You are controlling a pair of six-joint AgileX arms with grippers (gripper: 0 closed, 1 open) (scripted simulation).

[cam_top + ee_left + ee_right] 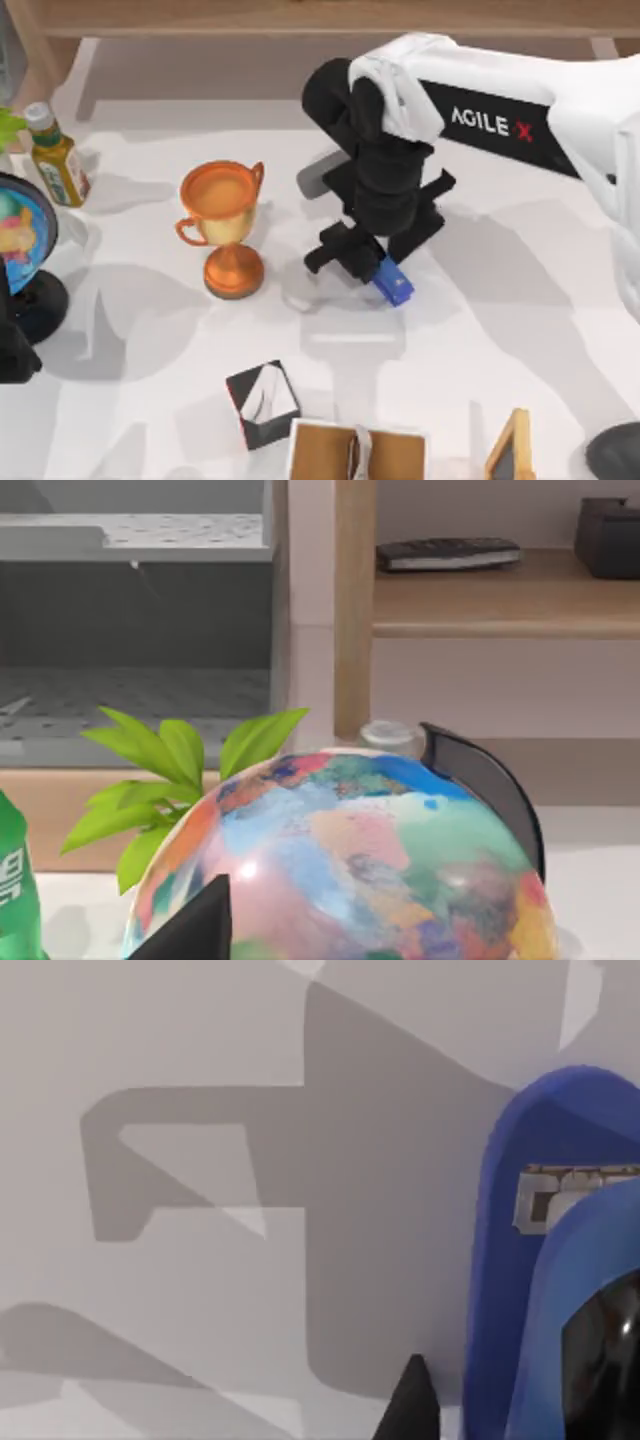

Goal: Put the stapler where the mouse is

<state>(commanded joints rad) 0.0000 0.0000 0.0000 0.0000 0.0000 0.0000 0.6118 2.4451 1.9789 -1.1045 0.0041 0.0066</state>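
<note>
The blue stapler (396,284) pokes out from under my right gripper (352,256) near the table's middle, right of the orange trophy. In the right wrist view the stapler (520,1260) looms large beside one dark fingertip (412,1400), held above the white table with the gripper shut on it. A grey rounded shape (318,176) shows just behind the right arm; I cannot tell whether it is the mouse. My left arm (12,348) is parked at the table's left edge by the globe.
An orange trophy cup (225,225) stands left of the gripper. A bottle (55,155) and a colourful globe (20,230) are at the far left. Along the front edge are a black-and-white cube (263,402), a wood-framed box (355,450) and a small board (510,450).
</note>
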